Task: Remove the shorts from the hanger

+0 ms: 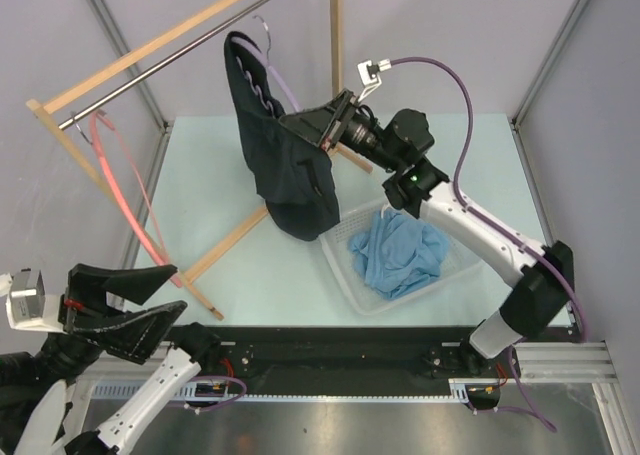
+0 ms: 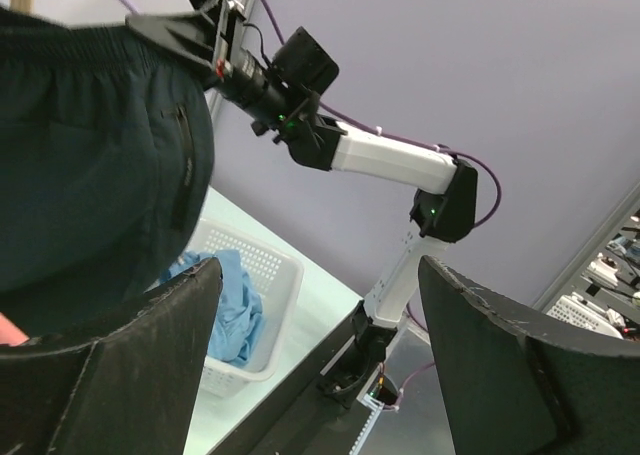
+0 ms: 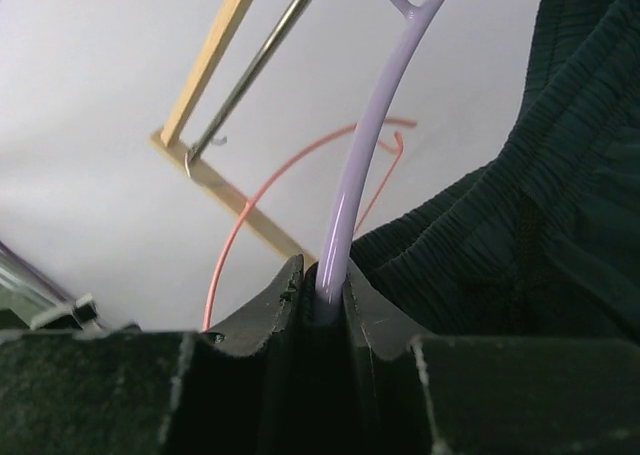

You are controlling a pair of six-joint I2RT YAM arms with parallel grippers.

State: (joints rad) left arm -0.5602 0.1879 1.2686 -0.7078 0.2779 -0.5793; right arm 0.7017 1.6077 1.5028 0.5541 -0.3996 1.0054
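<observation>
The dark navy-black shorts (image 1: 285,165) hang on a lilac hanger (image 3: 352,200) below the metal rail (image 1: 190,55). They also show in the left wrist view (image 2: 90,145) and the right wrist view (image 3: 520,235). My right gripper (image 1: 335,125) is shut on the lilac hanger's arm, at the shorts' waistband. The light sky-blue shorts (image 1: 400,250) lie crumpled in the white basket (image 1: 345,275). My left gripper (image 1: 150,300) is open and empty, high at the near left, apart from both pairs.
A wooden rack frame (image 1: 150,45) carries the rail, with a slanted wooden leg (image 1: 225,240) on the table. An empty pink hanger (image 1: 125,190) hangs at the left end of the rail. Grey walls close the back and sides.
</observation>
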